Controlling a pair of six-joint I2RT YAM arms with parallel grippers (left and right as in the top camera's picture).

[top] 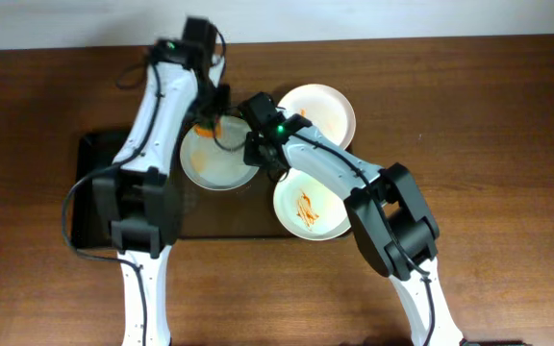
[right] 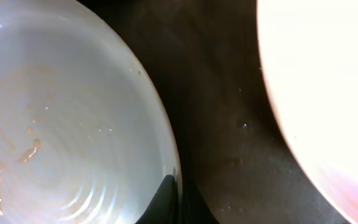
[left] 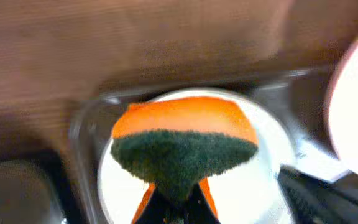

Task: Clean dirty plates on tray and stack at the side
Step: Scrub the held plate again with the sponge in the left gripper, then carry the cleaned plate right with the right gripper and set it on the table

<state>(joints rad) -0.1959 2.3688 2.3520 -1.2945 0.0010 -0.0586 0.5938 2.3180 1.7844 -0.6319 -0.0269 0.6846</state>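
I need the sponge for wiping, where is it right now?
Overhead view, left of centre: the sponge is pinched in the left pincer, over the far edge of the left plate.

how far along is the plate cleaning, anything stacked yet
Nothing looks done: no plates are stacked. In hand: the left gripper holds a sponge over the left plate, which shows faint smears, while the right gripper pinches its rim. Left: the streaked plate, the far plate, then stacking.
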